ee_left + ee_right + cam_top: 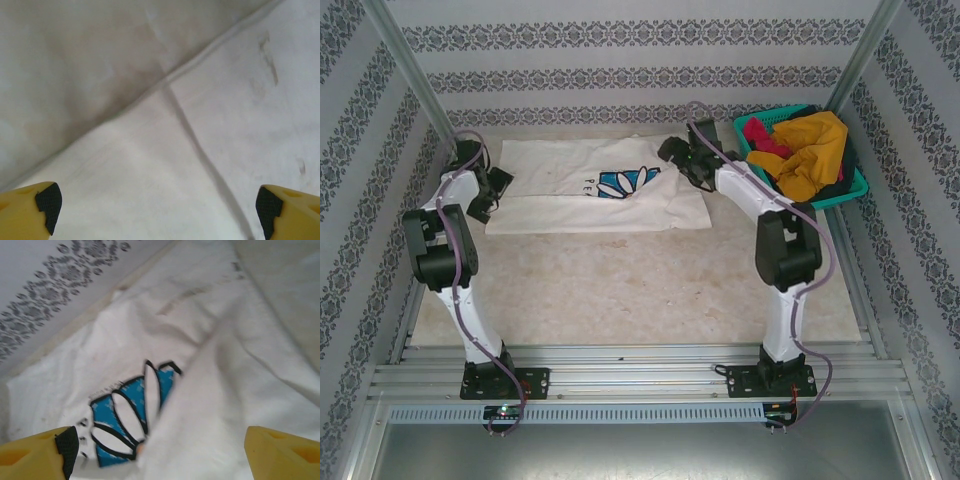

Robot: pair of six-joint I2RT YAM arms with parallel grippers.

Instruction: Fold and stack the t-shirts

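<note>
- While both arms reach over the far half of the table (640, 290), I see the cream daisy-print t-shirt (582, 205) lying flat there, partly folded over.
- Left pincer (488, 198) hangs at that shirt's left edge, jaws wide apart, nothing between them.
- Right pincer (682, 156) is at its far right corner, jaws likewise apart and empty.
- Mustard-yellow t-shirt (815, 150) and magenta t-shirt (760, 135) lie heaped in the teal basket (761, 116), far right.

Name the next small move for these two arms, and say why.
Probably bring both in and down onto the near, folded part of the cream t-shirt, to grip it. The left tool and right tool stand open over it, holding nothing, and a fold already lies across part of the daisy print, but the right end is still rumpled, so the folding isn't finished.
</note>
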